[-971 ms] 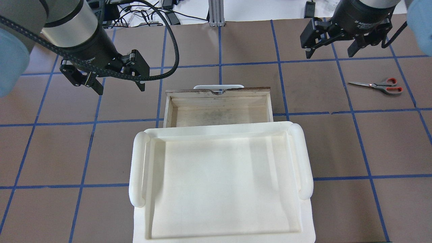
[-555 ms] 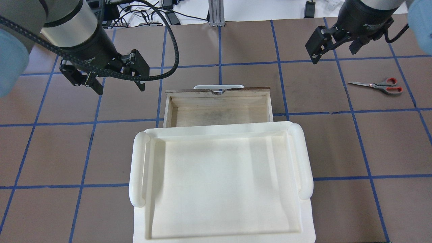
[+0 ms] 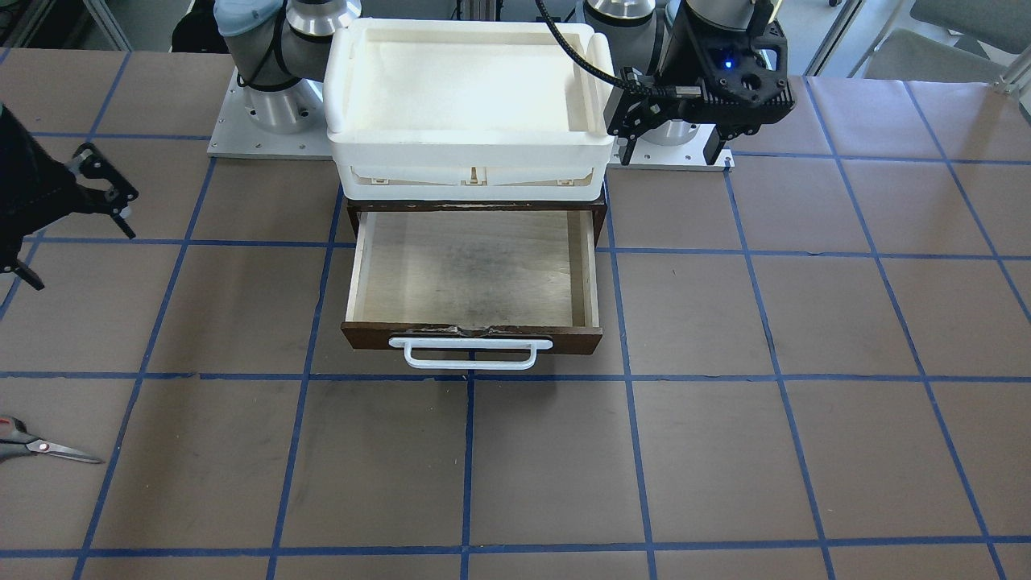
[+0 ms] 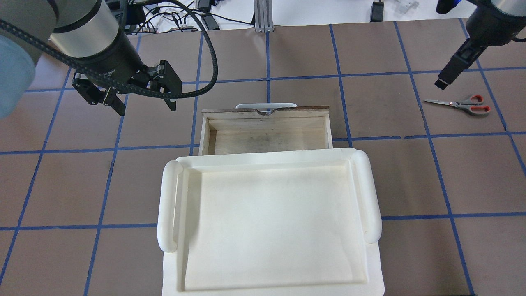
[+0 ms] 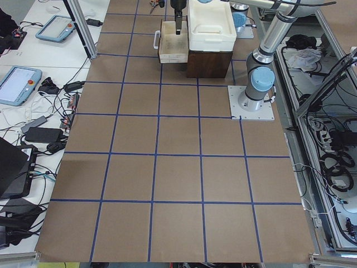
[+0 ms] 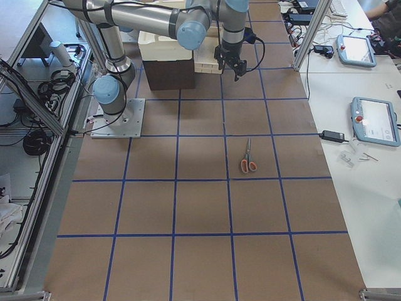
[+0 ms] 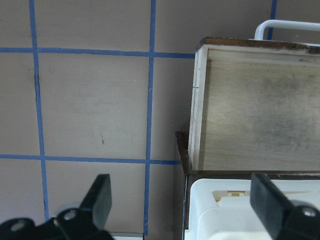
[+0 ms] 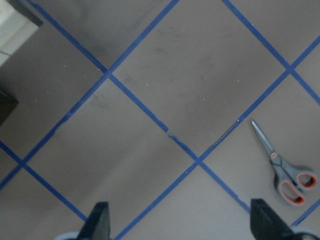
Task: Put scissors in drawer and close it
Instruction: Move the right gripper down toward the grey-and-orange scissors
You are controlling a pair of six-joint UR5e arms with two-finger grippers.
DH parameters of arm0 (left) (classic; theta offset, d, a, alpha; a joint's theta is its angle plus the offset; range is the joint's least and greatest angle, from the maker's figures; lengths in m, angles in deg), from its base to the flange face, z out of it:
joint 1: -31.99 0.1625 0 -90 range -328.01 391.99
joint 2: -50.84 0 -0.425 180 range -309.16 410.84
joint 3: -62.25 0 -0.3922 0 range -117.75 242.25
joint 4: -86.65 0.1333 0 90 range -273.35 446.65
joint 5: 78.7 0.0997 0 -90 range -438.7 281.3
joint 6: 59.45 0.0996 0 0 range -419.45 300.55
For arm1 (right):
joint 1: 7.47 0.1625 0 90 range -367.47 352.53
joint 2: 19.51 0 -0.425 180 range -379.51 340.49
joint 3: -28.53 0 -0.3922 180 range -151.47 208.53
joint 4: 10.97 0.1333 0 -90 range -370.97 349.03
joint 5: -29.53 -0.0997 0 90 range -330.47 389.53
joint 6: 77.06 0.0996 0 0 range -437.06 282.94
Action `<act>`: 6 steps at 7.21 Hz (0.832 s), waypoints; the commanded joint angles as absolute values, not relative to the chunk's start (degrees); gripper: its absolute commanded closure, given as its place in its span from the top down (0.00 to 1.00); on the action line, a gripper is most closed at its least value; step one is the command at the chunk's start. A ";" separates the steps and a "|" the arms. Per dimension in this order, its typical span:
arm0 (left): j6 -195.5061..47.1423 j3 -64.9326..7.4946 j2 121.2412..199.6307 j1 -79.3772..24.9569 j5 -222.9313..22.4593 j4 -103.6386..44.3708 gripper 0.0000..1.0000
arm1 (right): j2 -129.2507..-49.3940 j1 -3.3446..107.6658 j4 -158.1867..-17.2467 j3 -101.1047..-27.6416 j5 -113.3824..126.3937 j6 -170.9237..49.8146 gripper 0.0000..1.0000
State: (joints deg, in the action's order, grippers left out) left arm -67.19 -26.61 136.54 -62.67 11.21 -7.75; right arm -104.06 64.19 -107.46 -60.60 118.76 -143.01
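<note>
Brown gridded table (image 4: 411,181), drawer (image 4: 267,142) pulled out, scissors (image 4: 460,104) well apart; left gripper (image 7: 181,187), right gripper (image 8: 180,210) spread, empty

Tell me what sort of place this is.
Probably a robotics lab: robot arms bolted to a table taped in a blue grid, control pendants on side benches, loose cables around.

Arms (image 6: 138,14) silver-grey, joint caps (image 6: 190,28) pale blue; black fingers (image 4: 120,107); ribbed black cable (image 4: 214,68) on left.
</note>
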 commanded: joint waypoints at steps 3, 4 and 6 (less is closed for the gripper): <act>-67.19 -26.61 136.54 -62.67 11.12 -7.75 1.00 | -92.23 55.39 -122.30 -59.98 117.95 -171.40 0.99; -67.19 -26.61 136.54 -62.67 11.21 -7.75 1.00 | -89.68 54.59 -124.24 -59.80 115.60 -179.11 1.00; -67.19 -26.61 136.45 -62.67 11.12 -7.75 1.00 | -84.75 52.75 -125.40 -59.80 115.14 -190.20 0.99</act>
